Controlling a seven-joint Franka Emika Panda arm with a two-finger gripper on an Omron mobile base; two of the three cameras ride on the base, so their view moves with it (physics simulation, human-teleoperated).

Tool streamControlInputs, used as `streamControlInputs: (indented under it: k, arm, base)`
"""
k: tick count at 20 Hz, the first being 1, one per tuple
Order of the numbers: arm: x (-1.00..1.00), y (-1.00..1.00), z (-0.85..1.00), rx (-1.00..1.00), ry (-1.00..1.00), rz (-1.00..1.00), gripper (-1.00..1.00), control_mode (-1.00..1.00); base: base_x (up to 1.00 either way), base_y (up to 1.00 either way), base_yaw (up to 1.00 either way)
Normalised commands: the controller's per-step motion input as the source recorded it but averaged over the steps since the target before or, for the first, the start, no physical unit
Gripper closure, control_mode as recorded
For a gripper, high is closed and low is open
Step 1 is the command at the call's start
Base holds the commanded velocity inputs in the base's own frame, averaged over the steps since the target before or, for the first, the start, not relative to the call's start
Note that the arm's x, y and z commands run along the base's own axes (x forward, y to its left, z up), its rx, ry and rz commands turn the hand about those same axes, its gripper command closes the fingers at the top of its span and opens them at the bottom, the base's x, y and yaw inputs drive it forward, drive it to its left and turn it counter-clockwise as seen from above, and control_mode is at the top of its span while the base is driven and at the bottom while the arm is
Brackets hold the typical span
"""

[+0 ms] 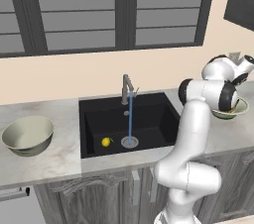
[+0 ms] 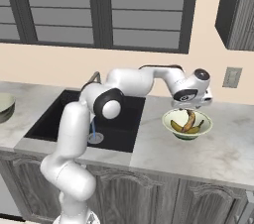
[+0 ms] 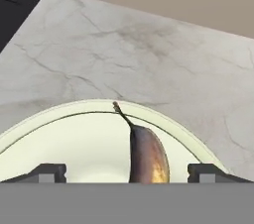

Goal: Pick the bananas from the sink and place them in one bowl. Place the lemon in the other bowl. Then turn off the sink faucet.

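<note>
My gripper [image 2: 192, 104] hovers just above the pale green-rimmed bowl [image 2: 204, 119] on the counter right of the sink [image 2: 49, 115]. Its fingers [image 3: 48, 172] stand far apart, so the gripper [image 3: 127, 172] is open. Between them a brown-blotched banana [image 3: 148, 154] points stem-up and touches neither pad. That banana [image 2: 190, 118] stands nearly upright inside the bowl, beside a second banana [image 2: 176, 127] lying on the bottom. The lemon [image 1: 105, 141] sits on the black sink floor [image 1: 149, 119], left of the drain. On the left counter rests the grey-beige bowl [image 1: 27, 135]. Water runs from the faucet [image 1: 127, 88].
A blue water stream [image 1: 130, 116] falls onto the silver drain [image 1: 130, 142]. My arm's white links cross over the sink's right half. A wall socket [image 2: 231, 77] sits behind the bowl, and a dark cabinet [image 2: 238, 10] hangs above the right counter.
</note>
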Motion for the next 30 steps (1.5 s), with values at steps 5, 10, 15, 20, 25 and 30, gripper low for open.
streamControlInputs:
  k: [5, 10, 15, 20, 25, 30]
  arm:
    - [-0.23, 0.33, 0.02, 0.00, 0.18, 0.00, -1.00, -1.00]
    - [-0.56, 0.42, 0.08, 0.00, 0.13, 0.00, -1.00, -1.00]
    - [-0.56, 0.52, 0.32, 0.00, 0.01, 0.00, -1.00, -1.00]
    - [-0.44, 0.62, 0.19, -0.01, 0.00, 0.00, -1.00, -1.00]
    - [-0.39, 0.60, 0.11, -0.02, 0.00, 0.00, -1.00, -1.00]
    - [-0.37, 0.58, 0.06, -0.02, 0.00, 0.00, -1.00, -1.00]
  base:
    - [0.00, 0.00, 0.00]
    - [0.00, 0.00, 0.00]
    - [0.00, 0.00, 0.00]
    - [0.00, 0.00, 0.00]
    - [0.00, 0.00, 0.00]
    - [0.00, 0.00, 0.00]
